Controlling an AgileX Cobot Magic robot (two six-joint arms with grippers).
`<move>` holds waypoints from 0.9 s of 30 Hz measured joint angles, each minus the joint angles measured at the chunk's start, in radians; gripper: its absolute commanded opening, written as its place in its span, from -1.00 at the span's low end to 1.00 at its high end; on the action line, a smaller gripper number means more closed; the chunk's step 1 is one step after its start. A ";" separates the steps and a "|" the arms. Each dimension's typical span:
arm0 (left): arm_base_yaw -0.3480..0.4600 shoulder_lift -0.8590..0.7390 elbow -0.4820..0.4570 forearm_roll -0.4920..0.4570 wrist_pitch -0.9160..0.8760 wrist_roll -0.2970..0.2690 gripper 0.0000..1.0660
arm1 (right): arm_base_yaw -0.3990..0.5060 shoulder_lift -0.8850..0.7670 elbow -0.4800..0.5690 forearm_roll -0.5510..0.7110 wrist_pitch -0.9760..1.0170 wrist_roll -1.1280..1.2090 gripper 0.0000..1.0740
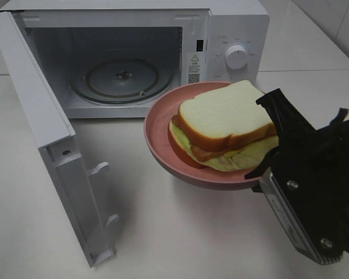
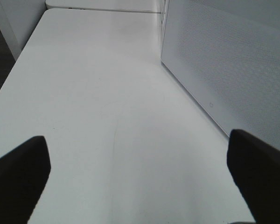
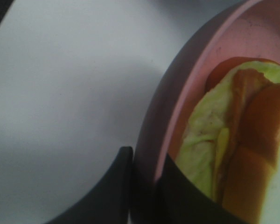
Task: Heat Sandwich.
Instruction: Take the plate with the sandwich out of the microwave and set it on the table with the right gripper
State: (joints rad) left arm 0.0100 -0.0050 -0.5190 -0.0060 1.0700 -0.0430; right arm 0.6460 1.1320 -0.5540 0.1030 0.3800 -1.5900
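The sandwich [image 1: 224, 125], white bread with a tan crust and pale green filling, lies on a pink plate [image 1: 157, 125]. The plate hangs tilted above the table, just in front of the open microwave [image 1: 235, 26]. My right gripper [image 1: 264, 145] is shut on the plate's right rim. In the right wrist view its fingers [image 3: 114, 189] pinch the plate's rim [image 3: 177, 84], with the sandwich [image 3: 224, 140] close behind them. My left gripper [image 2: 140, 177] is open over bare table, holding nothing; it is out of the exterior view.
The microwave door [image 1: 41, 116] swings out to the left toward the table's front. A glass turntable [image 1: 122, 75] sits inside the cavity. In the left wrist view the door's outer face [image 2: 224, 60] stands beside the white table [image 2: 93, 93].
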 measured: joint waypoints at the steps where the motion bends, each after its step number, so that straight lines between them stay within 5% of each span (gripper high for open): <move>1: 0.000 0.000 0.000 0.000 0.000 0.000 0.83 | 0.000 -0.017 0.007 -0.015 0.008 0.022 -0.99; 27: 0.000 0.000 0.000 0.000 0.000 0.000 0.83 | 0.000 -0.127 0.054 -0.613 0.154 1.025 -0.99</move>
State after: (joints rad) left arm 0.0100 -0.0050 -0.5190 -0.0060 1.0700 -0.0430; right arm 0.6460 1.0050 -0.5000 -0.5100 0.5340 -0.5650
